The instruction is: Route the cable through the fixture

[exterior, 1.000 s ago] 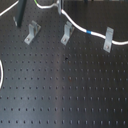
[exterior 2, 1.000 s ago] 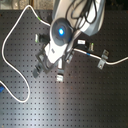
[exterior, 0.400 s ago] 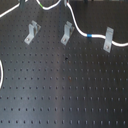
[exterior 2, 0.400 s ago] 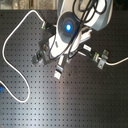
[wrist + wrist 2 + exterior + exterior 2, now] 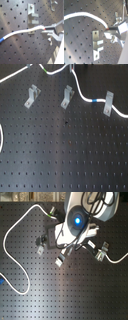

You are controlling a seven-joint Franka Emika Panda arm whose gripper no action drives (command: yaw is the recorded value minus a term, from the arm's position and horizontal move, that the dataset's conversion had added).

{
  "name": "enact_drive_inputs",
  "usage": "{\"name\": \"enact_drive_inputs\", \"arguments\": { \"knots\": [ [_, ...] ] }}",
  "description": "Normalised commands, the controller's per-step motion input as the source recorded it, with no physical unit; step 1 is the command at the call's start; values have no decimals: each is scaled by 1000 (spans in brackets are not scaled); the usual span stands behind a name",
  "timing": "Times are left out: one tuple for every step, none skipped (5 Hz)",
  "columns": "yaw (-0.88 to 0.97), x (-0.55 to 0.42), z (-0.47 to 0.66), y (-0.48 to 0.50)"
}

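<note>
First exterior view: black perforated surface [image 5: 65, 159], rows of holes. Three metal clips stand upright in a row: left clip [image 5: 32, 95], middle clip [image 5: 67, 97], right clip [image 5: 108, 103]. White cable [image 5: 80, 90] runs from the top edge, w/ a green mark near the top, down past the middle clip toward the right clip; blue tape band [image 5: 94, 100] sits just before the right clip; cable goes on to the first exterior view's right edge. Another stretch curves at the first exterior view's left edge. Arm not seen here.

Second exterior view: from above, white arm w/ lit blue ring [image 5: 77, 220] covers the clips' area; cable loops wide across the second exterior view's left side; one clip visible near the second exterior view's right.

Both wrist views: hand [image 5: 47, 30] has its grey fingers [image 5: 56, 27] clamped on the cable partway along, close beside a metal clip [image 5: 32, 17]; cable passes clear of the clip in the first wrist view. Blue band shows further along the cable in the second wrist view.

Writing/labels: none legible in any view.
</note>
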Motion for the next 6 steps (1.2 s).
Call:
{"name": "enact_drive_inputs", "arguments": {
  "knots": [
    [734,193,200,-73],
    [674,192,156,49],
    [757,10,2,175],
    [737,27,1,180],
    [751,-8,152,-27],
    [469,-150,0,-16]
  ]
}}
